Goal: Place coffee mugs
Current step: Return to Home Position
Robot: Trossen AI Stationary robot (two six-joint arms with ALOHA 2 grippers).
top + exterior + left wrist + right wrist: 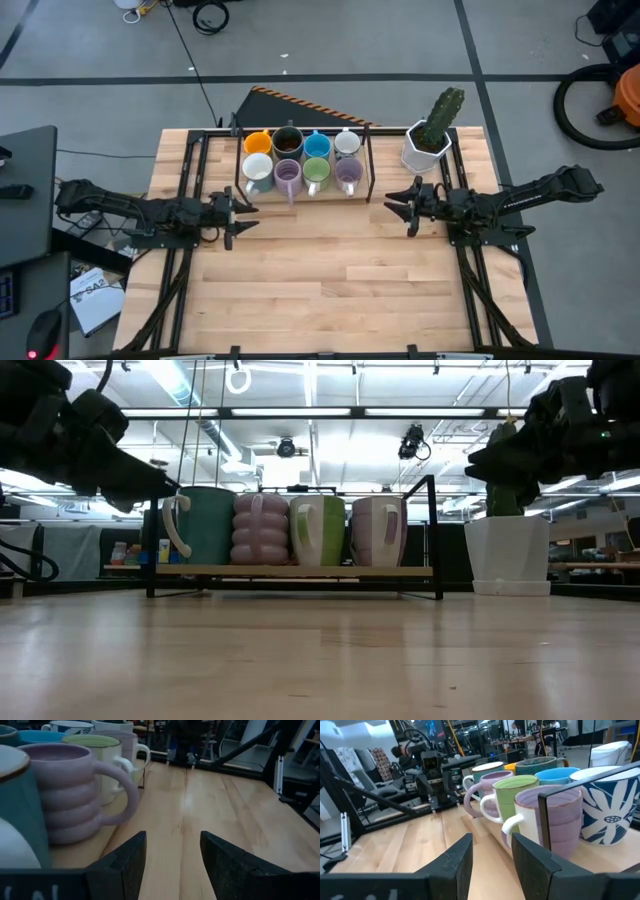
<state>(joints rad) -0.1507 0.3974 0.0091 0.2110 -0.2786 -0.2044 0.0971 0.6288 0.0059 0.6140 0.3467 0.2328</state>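
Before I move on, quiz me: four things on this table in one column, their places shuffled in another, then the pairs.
1 orange mug
2 green mug
3 cactus pot
4 left gripper

A between the two purple mugs
B right of the shelf
C far row, left end
D open, near the shelf's left end

Pairs: 1-C, 2-A, 3-B, 4-D

A lab or workshop: taped grey floor, loose cables, ceiling strip lights.

Bright overhead strip lights, soft glare on the wooden table
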